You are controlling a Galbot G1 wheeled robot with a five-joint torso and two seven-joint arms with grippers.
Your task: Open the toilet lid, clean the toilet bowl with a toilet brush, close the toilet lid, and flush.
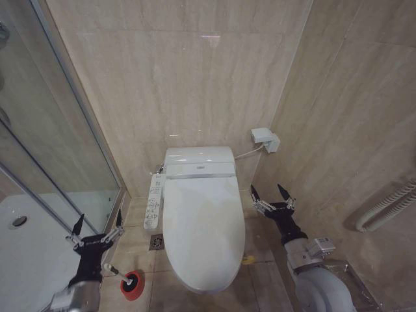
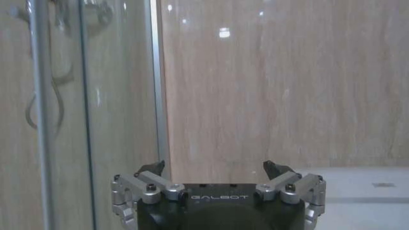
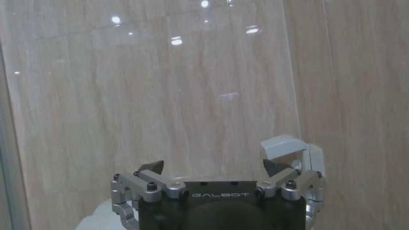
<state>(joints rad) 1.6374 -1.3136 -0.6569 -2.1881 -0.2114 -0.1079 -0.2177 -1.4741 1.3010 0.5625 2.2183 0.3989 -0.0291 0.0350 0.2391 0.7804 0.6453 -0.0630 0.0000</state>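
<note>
The toilet lid point(image 1: 203, 231) is shut, lying flat on the toilet between the 2 grippers. The left gripper point(image 1: 96, 228) hangs with its jaws wide open, above the toilet brush point(image 1: 123, 278) in its red cup on the tan floor point(image 1: 140, 214). The right gripper point(image 1: 272, 194) is open too, beside the tan wall point(image 1: 338, 117).

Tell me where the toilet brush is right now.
In the head view, the toilet brush stands in its red cup on the floor, left of the toilet, beside the open left pincer.
</note>
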